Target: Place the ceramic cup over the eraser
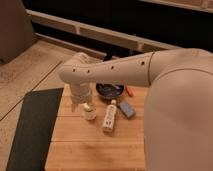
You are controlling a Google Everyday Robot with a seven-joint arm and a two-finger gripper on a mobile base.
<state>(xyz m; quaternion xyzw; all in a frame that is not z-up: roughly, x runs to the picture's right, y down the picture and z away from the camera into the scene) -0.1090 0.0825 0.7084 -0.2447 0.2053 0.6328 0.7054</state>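
Seemingly at the grasp step, we see the gripper [86, 106] just above the ceramic cup [90, 115], fingers spread wide though the wrist hides any contact; next we would close, lift and carry it past the white bottle [110, 116] to the eraser [126, 109] at its three o'clock, short of the half-hidden dark bowl [110, 90].

- Arm [120, 75]: thick cream-white tube, smooth, with a row of small dark holes.
- Wrist [80, 92]: pale, ribbed cylinder.
- Gripper [86, 106]: pale, just under the wrist, low over the wooden table [65, 142].
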